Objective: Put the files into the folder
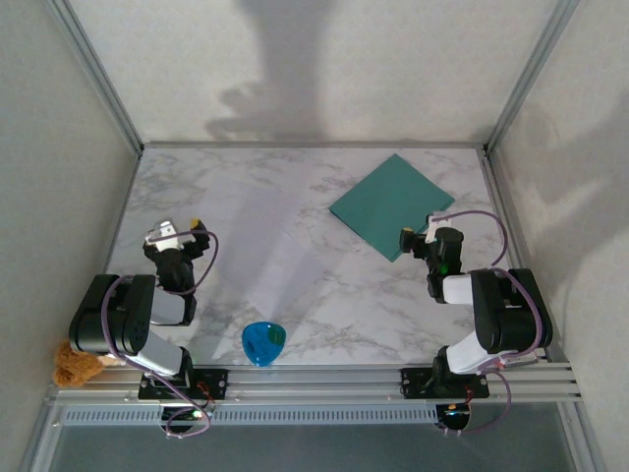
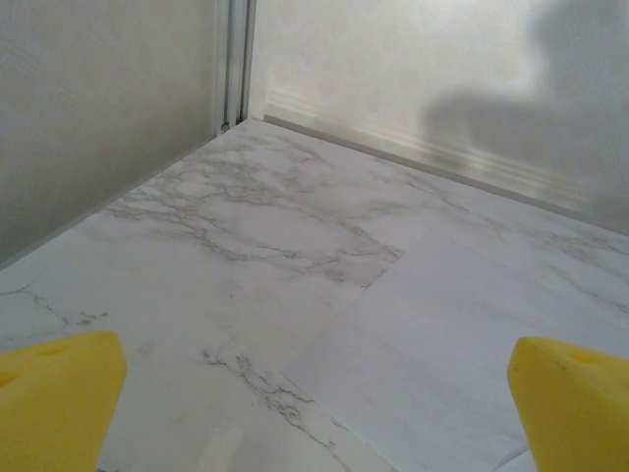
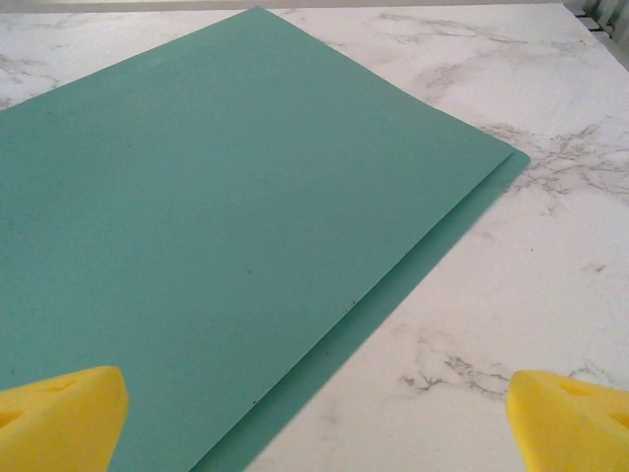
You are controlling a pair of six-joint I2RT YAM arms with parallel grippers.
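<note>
Top external view takes in the whole white, grey-veined marble table (image 1: 393, 305). The files (image 1: 260, 231), thin pale sheets that nearly match the stone, lie flat near the middle. The folder (image 1: 391, 205), a flat teal rectangle turned cornerwise, lies closed at the far right, apart from them. A small blue cup (image 1: 263, 342) sits near the front edge between the arms. The left gripper (image 1: 180, 231) is left of the sheets, and the right gripper (image 1: 421, 234) is at the folder's near corner. Left wrist view adds the sheets' faint straight edges on the marble, beyond blunt yellow fingertips (image 2: 59, 398) set far apart. Right wrist view shows the folder's matte cover, with its back leaf peeking out along one edge. Both grippers are spread wide and hold nothing.
</note>
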